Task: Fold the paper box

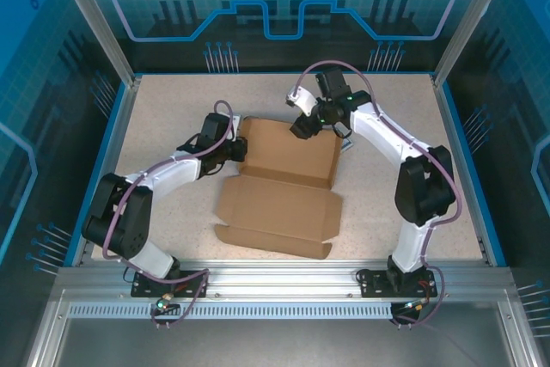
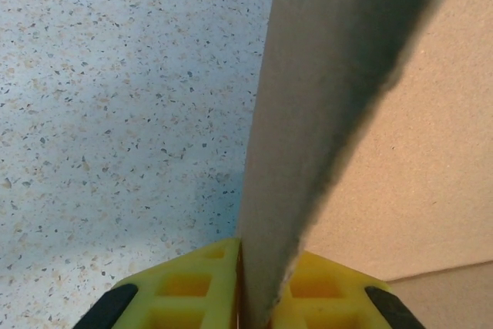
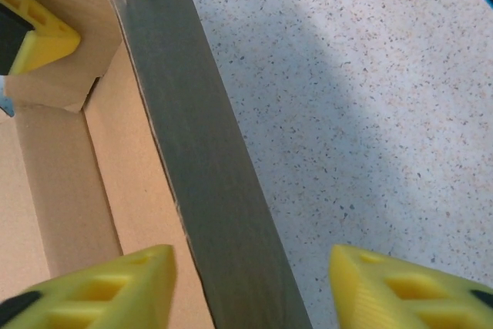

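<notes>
The paper box [image 1: 279, 204] lies in the middle of the table: brown cardboard, near flaps flat, far section raised into low walls. My left gripper [image 1: 234, 150] is at the box's far left corner. In the left wrist view its yellow fingers [image 2: 185, 283] are shut on an upright flap [image 2: 323, 98], the left gripper [image 2: 262, 256] pinching the flap's top edge. My right gripper [image 1: 305, 126] hangs over the far wall. In the right wrist view the right gripper [image 3: 253, 260] is open and straddles that wall [image 3: 200, 152] without touching it. A left finger [image 3: 42, 40] shows at the corner.
The speckled tabletop [image 1: 172, 109] has free room left, right and behind the box. A small pale card [image 1: 347, 144] lies by the box's far right corner. Metal frame posts [image 1: 90, 19] and blue panels ring the table. Both arm bases sit on the near rail [image 1: 275, 285].
</notes>
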You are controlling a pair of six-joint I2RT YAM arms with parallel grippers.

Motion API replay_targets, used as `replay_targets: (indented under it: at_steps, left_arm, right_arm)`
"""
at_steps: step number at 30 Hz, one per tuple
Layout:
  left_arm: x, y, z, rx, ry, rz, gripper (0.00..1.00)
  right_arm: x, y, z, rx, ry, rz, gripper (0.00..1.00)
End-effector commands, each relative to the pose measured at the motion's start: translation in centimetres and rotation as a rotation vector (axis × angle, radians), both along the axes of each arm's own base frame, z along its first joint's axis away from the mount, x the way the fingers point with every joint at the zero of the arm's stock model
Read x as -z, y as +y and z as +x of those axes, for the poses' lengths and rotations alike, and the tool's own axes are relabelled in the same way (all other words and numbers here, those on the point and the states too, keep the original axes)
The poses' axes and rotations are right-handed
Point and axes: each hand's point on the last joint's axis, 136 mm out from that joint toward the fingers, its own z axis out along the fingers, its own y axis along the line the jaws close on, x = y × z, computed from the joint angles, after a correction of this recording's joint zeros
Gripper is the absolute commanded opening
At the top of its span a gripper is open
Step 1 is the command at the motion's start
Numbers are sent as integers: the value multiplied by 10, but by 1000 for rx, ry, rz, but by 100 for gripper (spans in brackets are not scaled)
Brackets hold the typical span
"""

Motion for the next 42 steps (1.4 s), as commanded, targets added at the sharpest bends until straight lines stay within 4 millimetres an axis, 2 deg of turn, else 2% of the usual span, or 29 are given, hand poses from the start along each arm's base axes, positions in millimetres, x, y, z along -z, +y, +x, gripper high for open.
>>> replay_targets:
  at_steps: [1,7,14,19,22,25,30,35,38,42]
  left_arm:
    - [-9,-5,6,27,-7,-13,15]
    - [-5,-5,9,26,2,-9,17]
    - [2,-4,11,17,16,8,24]
    - [-1,-2,12,8,11,13,39]
    - [-9,-1,13,0,-7,11,51]
    - [-27,1,11,-10,-45,-6,60]
    - [-65,10,-2,-43,-140,-36,67]
    - [-101,35,-22,-121,-255,-15,71]
    - [-108,53,-33,-177,-287,9,75]
    - [-104,77,-46,-258,-271,-6,78]
  right_arm:
    - [6,10,-5,-43,38,-11,48]
    - [21,9,2,-25,52,-39,36]
    - [38,5,10,23,73,-71,35]
    - [50,1,16,63,98,-86,33]
    - [57,-4,21,108,128,-89,31]
    - [65,-9,24,160,174,-77,30]
    - [80,-15,29,245,252,-48,30]
    - [96,-27,39,350,332,-10,30]
    - [101,-31,45,411,362,19,30]
    - [108,-38,54,490,404,68,29]
